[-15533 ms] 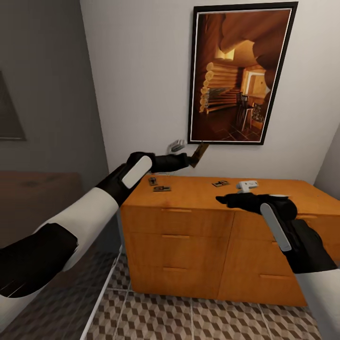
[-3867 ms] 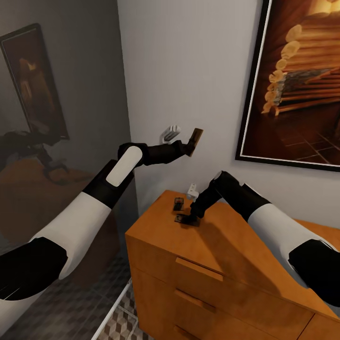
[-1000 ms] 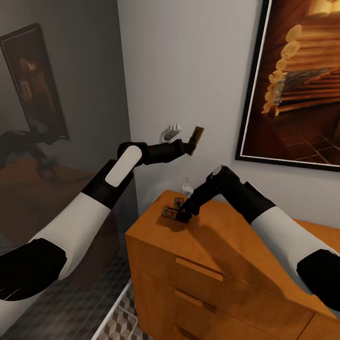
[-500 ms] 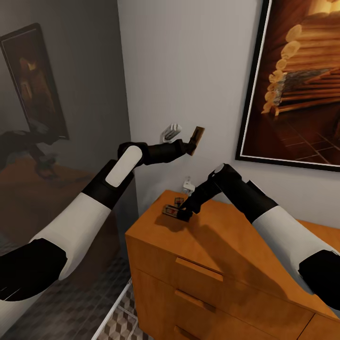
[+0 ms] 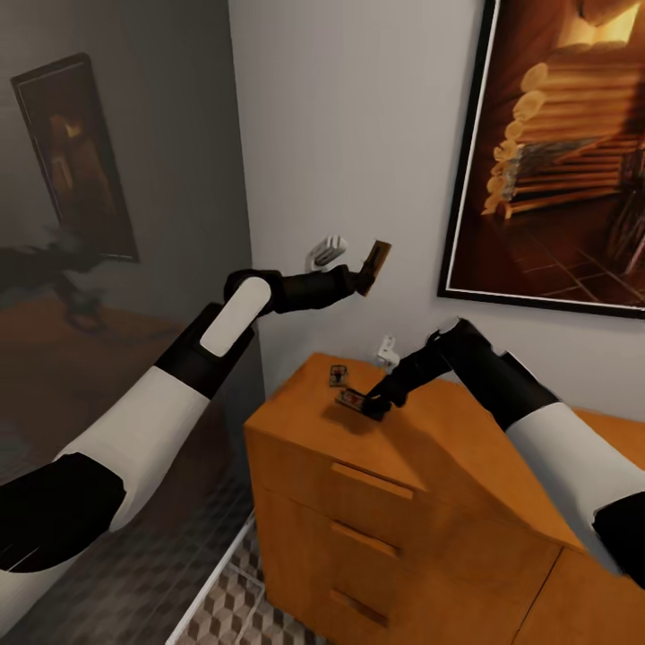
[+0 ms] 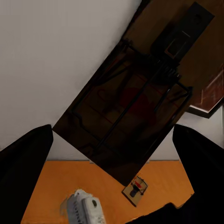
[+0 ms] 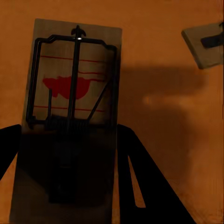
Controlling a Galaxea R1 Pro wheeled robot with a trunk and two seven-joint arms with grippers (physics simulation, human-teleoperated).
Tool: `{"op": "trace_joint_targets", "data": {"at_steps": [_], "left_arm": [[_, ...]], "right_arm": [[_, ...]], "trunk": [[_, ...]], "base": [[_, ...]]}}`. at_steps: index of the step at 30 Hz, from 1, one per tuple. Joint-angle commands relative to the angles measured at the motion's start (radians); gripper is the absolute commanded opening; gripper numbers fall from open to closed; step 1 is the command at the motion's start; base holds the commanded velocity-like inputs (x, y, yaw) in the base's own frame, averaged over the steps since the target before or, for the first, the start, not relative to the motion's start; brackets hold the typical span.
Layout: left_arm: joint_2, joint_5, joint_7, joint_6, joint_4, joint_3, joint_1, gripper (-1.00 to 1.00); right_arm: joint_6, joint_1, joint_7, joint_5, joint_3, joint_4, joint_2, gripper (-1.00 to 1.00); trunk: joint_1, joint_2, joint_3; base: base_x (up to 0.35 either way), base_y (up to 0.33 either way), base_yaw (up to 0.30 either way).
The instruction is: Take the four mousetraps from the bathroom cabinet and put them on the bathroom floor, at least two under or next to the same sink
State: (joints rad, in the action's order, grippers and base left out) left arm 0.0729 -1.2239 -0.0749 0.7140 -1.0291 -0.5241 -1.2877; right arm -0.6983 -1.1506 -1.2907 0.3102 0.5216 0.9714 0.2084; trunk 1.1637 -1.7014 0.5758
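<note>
Showing a flat brown wooden mousetrap (image 6: 126, 112) with dark wire frame, spring coil and a red mark on its board, standing tilted against the white wall above the cabinet (image 5: 430, 475), clamped between the closed fingers of the left gripper (image 5: 363, 279) at the end of an outstretched, raised arm. Reaching down with the right arm toward the cabinet top's left rear corner, right gripper (image 5: 372, 405) pinching a second mousetrap (image 7: 70, 112) of the same look, red blotch and thin red lines on the wood, no legible writing. Lying flat just beside it nearer the rear edge, a third mousetrap (image 5: 338, 375).
</note>
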Motion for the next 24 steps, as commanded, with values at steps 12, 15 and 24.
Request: {"op": "trace_joint_targets", "data": {"at_steps": [12,15,24], "left_arm": [[-0.003,-0.009,-0.008,0.002,0.003,-0.135,0.001,-1.0],[-0.022,-0.009,-0.008,0.002,0.003,-0.164,0.004,-1.0],[-0.076,-0.007,-0.008,0.0,0.007,-0.193,0.045,-1.0]], "right_arm": [[-0.016,0.046,0.001,0.007,-0.152,0.005,0.01,-1.0],[-0.016,0.049,0.002,0.008,-0.182,0.005,0.01,-1.0],[-0.015,0.064,0.091,0.009,-0.212,-0.002,0.006,-1.0]], "trunk": [[-0.001,-0.001,0.001],[-0.001,-0.001,0.001],[-0.001,-0.001,0.001]], "base": [[-0.332,0.0,0.0],[-0.334,0.0,0.0],[-0.323,0.0,0.0]]}}
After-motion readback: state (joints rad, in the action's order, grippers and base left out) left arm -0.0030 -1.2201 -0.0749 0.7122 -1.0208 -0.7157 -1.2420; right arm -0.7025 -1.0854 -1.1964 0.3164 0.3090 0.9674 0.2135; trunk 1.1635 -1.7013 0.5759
